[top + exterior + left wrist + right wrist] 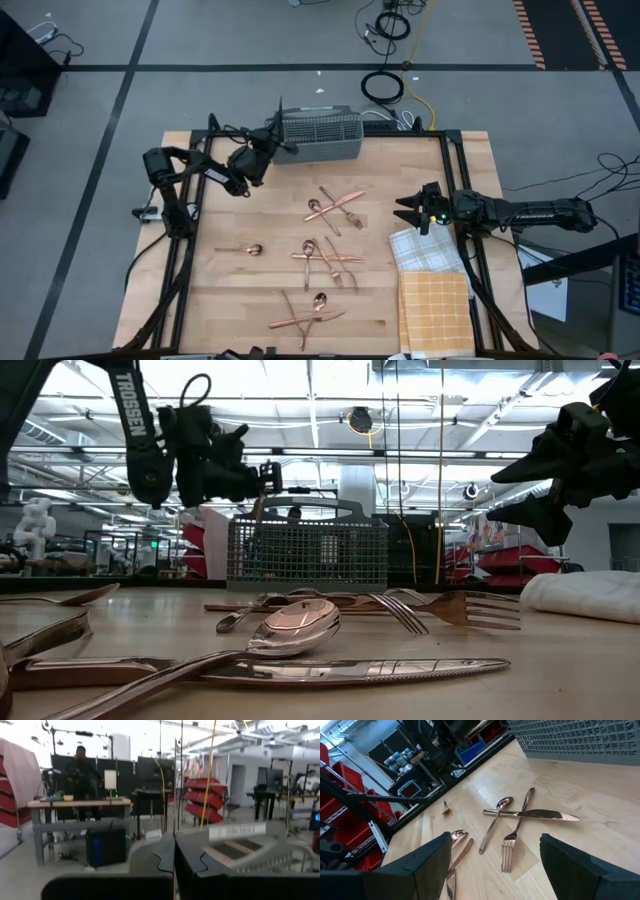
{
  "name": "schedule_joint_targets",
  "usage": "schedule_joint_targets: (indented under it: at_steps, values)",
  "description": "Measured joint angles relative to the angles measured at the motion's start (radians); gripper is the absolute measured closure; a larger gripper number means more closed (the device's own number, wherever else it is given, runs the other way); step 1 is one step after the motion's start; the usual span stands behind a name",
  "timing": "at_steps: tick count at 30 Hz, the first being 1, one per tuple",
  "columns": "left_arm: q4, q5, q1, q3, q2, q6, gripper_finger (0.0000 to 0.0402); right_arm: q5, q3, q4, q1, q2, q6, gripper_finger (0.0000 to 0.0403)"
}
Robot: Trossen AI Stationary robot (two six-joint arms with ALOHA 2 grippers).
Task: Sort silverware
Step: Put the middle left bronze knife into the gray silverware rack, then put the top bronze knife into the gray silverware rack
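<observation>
Left gripper (pixel 277 137), jaws pinched shut on a thin utensil (pixel 280 108), hangs over the grey mesh caddy (pixel 320 136), arm bent. Right gripper (pixel 404 213), jaws wide and empty, reaches level toward copper silverware (pixel 335 207) scattered beyond it.

A: It is looking like a robotics lab in an open industrial hall, with a grey concrete floor (pixel 80 150) crossed by black tape lines.

B: Red stacked bins (pixel 202 802) are standing behind, a person (pixel 80 767) is working at a grey bench (pixel 75 805), and black coiled cables (pixel 382 87) are lying about.
</observation>
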Motion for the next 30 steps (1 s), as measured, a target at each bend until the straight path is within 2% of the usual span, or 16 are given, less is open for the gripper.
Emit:
schedule_joint_targets:
  at_steps: [5,18,24,30]
  values:
    - [-0.029,-0.001,-0.001,0.000,0.025,-0.016,0.0393,0.000,0.000,0.000,0.000,0.000,-0.001,0.0115]
    - [-0.056,0.004,-0.017,0.000,-0.001,0.067,0.0307,0.000,0.000,0.000,0.000,0.000,-0.003,0.0115]
    - [-0.077,0.007,-0.060,0.000,-0.107,0.192,0.0289,0.000,0.000,0.000,0.000,0.000,-0.005,0.0115]
    - [-0.195,0.011,-0.165,0.000,-0.323,0.194,0.0287,0.002,-0.001,0.085,0.000,0.000,0.018,0.0115]
